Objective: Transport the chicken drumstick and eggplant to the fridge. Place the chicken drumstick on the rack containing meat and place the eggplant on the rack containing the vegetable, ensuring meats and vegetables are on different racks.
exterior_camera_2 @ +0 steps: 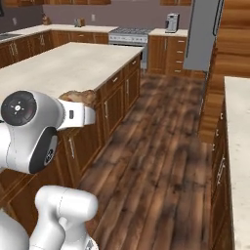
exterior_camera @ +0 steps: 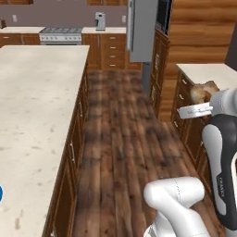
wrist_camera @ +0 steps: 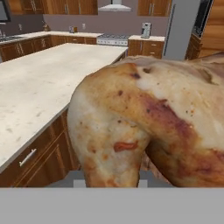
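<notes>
Golden-brown chicken drumstick (wrist_camera: 148, 127) sits pinched in the gripper (exterior_camera: 200, 98) mid-carry, so the base likely must next reach the distant grey fridge (exterior_camera_2: 205, 34).

We see a long pale island surface (exterior_camera: 37, 106) at left, wooden plank floor (exterior_camera: 120, 139) beside it, and a stove (exterior_camera: 61, 35) and coffee machine (exterior_camera: 100, 21) at the far wall.
</notes>
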Motion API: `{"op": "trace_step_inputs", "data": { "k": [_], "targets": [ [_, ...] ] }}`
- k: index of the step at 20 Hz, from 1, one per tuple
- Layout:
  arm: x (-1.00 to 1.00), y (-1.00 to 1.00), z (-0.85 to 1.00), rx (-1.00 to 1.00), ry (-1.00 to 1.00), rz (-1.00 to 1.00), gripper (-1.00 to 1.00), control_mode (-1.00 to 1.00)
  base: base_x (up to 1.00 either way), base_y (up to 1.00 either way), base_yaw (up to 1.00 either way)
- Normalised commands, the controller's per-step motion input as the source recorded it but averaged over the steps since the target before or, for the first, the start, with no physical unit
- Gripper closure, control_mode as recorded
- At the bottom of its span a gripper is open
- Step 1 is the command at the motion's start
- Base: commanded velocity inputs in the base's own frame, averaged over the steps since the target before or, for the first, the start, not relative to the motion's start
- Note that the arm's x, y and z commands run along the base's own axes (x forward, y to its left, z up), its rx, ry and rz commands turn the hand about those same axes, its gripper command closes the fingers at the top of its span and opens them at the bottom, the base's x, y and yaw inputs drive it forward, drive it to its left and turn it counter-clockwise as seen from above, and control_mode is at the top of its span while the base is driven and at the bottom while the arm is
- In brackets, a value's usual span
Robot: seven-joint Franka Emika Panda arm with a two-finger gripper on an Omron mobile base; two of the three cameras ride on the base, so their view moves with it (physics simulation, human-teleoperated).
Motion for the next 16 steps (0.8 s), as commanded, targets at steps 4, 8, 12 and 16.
{"op": "trace_step_inputs", "data": {
  "k": [4,8,12,16],
  "targets": [
    [0.00,0.00,0.00,0.00,0.00,0.00,1.00,1.00,1.00,0.00,0.00],
    [0.00,0.00,0.00,0.00,0.00,0.00,1.00,1.00,1.00,0.00,0.00],
    [0.00,0.00,0.00,0.00,0.00,0.00,1.00,1.00,1.00,0.00,0.00],
    [0.00,0.00,0.00,0.00,0.00,0.00,1.00,1.00,1.00,-0.07,0.00]
  ]
}}
